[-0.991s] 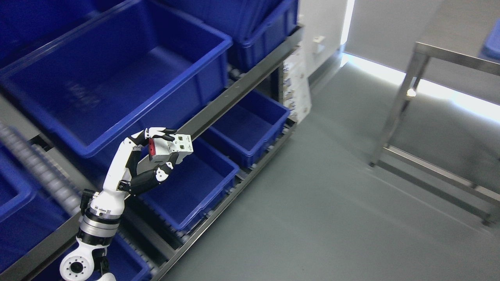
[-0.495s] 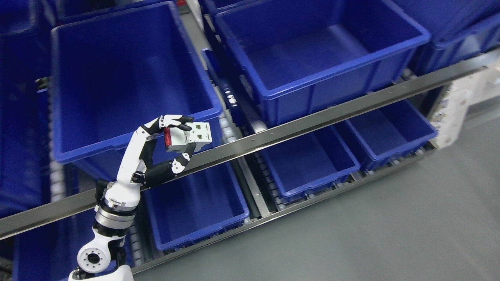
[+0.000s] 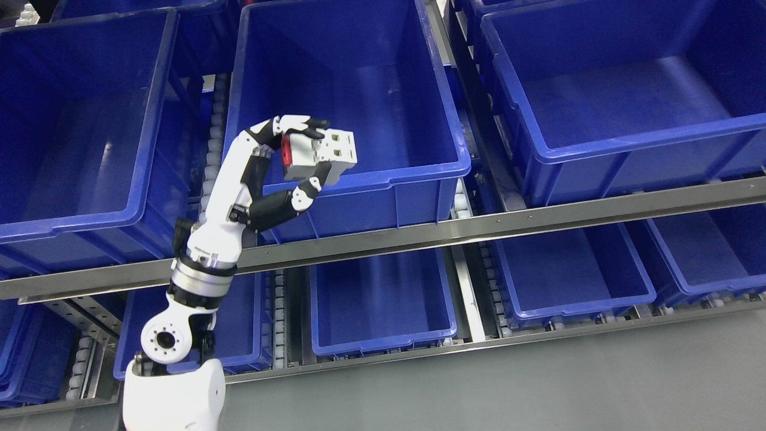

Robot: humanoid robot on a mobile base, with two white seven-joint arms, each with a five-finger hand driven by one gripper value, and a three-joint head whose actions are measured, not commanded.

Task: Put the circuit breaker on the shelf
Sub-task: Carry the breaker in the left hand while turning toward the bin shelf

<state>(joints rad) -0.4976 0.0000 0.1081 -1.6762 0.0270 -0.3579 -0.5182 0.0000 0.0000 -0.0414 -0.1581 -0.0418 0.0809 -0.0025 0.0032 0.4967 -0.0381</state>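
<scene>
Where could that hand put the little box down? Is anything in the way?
The left hand holds the circuit breaker over the front of the middle bin, whose floor looks bare. The left bin and right bin look bare too. Between bins, the gaps are narrow roller tracks.

A two-tier flow rack (image 3: 419,234) fills most of the view, seen from above. Its upper tier is occupied by three large blue bins: one at the left (image 3: 78,137), one in the middle (image 3: 383,90) and one at the right (image 3: 628,96). Smaller blue bins (image 3: 383,299) are set on the lower tier, below a steel front rail (image 3: 538,218). Roller tracks (image 3: 210,143) are seen between the bins. A strip of grey floor (image 3: 538,383) is shown along the bottom edge. Even light with soft reflections is cast on the bin walls.
</scene>
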